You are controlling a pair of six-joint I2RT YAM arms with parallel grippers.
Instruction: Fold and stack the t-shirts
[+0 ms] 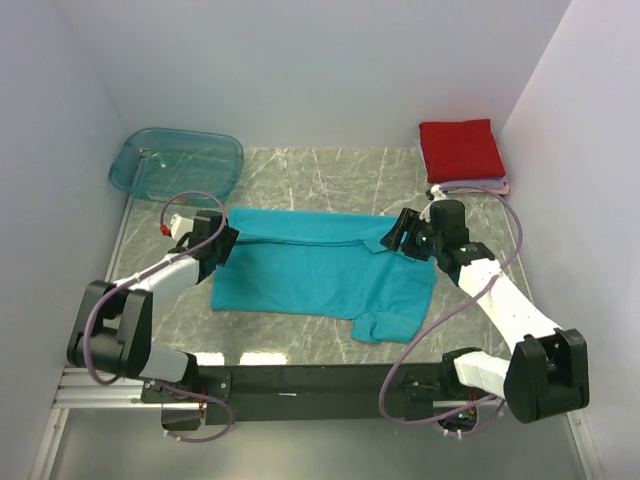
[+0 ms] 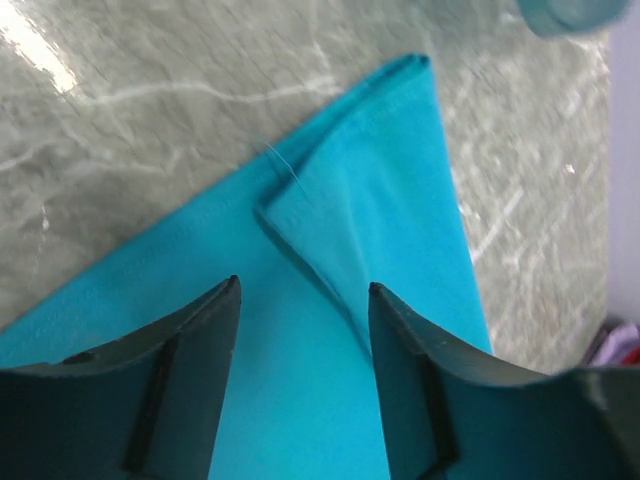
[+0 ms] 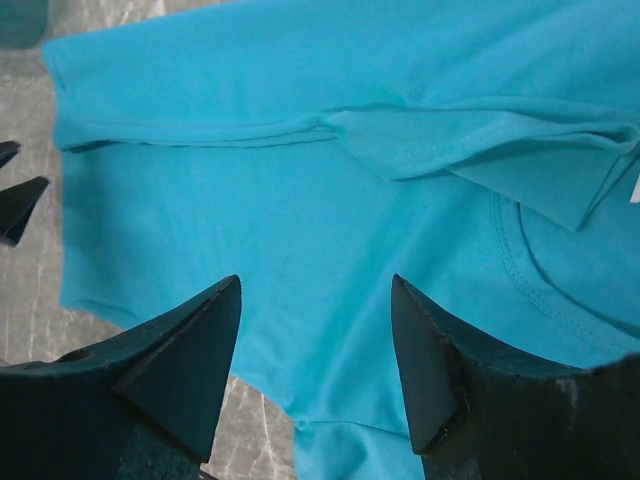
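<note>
A teal t-shirt (image 1: 310,270) lies spread on the marble table, its far edge folded over along its length, one sleeve sticking out at the near right. My left gripper (image 1: 224,243) is open over the shirt's left edge; in the left wrist view the fingers straddle a folded corner (image 2: 330,215). My right gripper (image 1: 393,234) is open over the shirt's right end near the collar (image 3: 560,290); the cloth (image 3: 320,230) lies below its fingers, not held. A red folded shirt (image 1: 460,150) sits on a pale lilac one (image 1: 480,187) at the far right.
A see-through teal plastic tub (image 1: 176,163) stands at the far left corner. White walls close in the table on three sides. The arms' black base rail (image 1: 300,380) runs along the near edge.
</note>
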